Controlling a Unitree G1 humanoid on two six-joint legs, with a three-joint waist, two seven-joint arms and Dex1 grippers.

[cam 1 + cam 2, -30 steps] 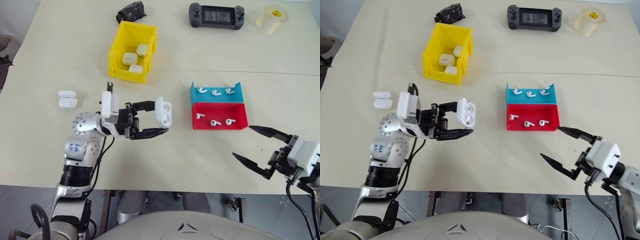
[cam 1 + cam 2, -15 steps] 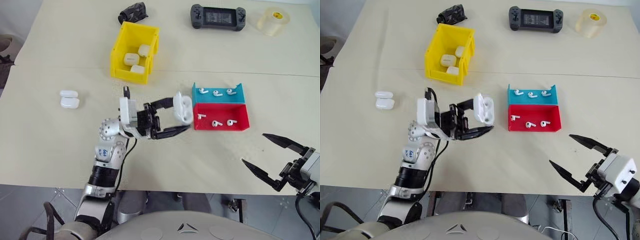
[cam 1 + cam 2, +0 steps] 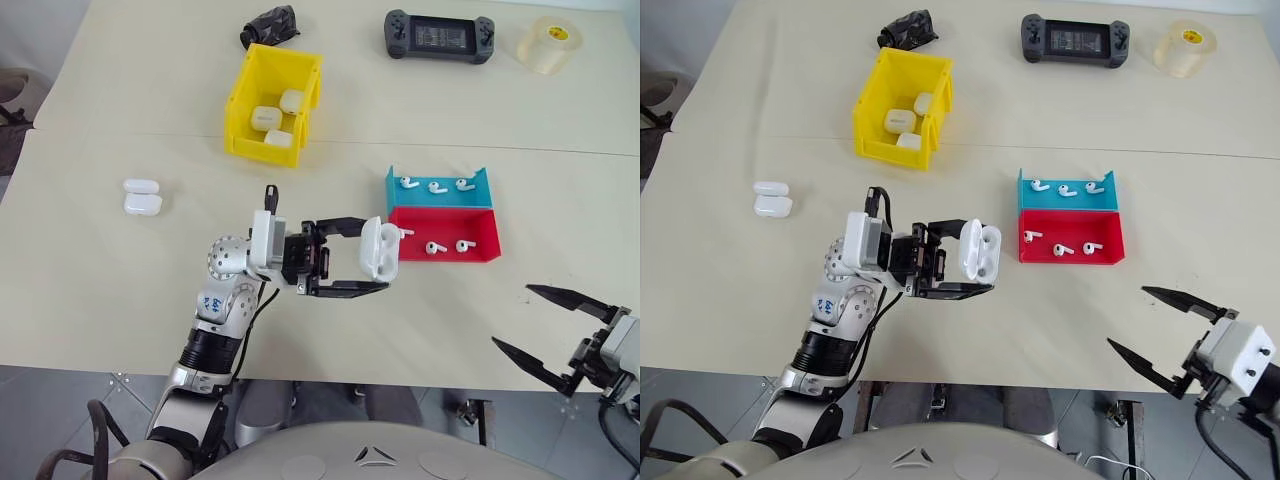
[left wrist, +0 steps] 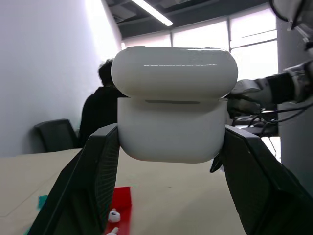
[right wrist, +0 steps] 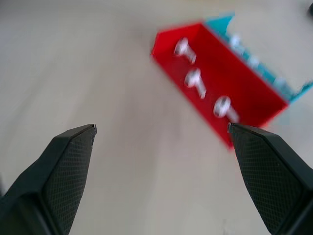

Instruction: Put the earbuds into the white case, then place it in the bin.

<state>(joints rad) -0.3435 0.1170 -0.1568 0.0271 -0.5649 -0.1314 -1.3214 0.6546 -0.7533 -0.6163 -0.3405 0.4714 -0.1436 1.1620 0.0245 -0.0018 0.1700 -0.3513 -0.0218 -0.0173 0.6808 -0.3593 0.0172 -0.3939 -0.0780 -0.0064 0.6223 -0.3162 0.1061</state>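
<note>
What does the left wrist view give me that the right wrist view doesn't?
The left wrist view gives the white case up close, clamped between the left tool's fingers with its lid ajar, and a person seated in the background. The right wrist view gives the right tool open and empty over bare table, and the teal tray behind the red one. Both views take in the red tray with earbuds lying in it, though the left wrist view catches just a corner of it.
</note>
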